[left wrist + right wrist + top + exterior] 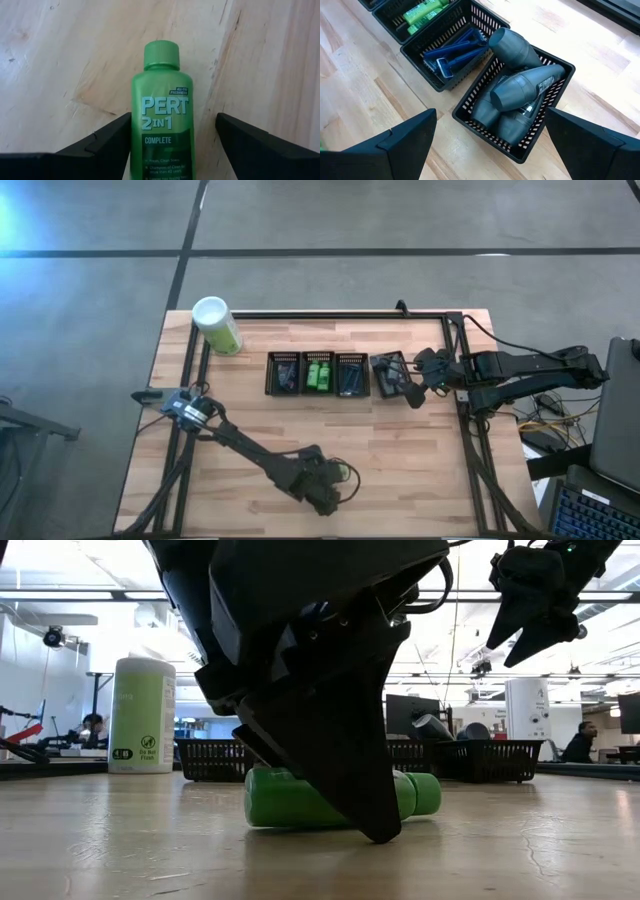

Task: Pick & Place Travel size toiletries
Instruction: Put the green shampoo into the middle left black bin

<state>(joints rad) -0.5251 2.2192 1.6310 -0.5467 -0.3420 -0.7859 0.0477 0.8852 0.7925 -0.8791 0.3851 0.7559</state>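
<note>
A bright green bottle [162,125] with a green screw cap lies on its side on the wood table, near the front edge; it also shows in the low view [420,795]. My left gripper [172,120] is open and low at the table [335,485], one finger on either side of the bottle's body. My right gripper [490,114] is open and empty, hovering [413,395] above the rightmost black mesh bin [470,117], which holds several grey oval bottles [520,92]. My left gripper's fingers come from above, pointing down, and stand along the bottle's two long sides. One finger [112,132] is right against the bottle's side [136,125]; I cannot tell whether it touches. The other finger [240,132] stands clearly apart. The bottle lies flat on the table.
Four black mesh bins stand in a row at mid-table [335,373]: dark tubes, green tubes [422,12], blue razors [450,55], grey bottles. A tall pale-green canister [217,325] stands at the far left. A black frame rail [330,315] runs along the far edge.
</note>
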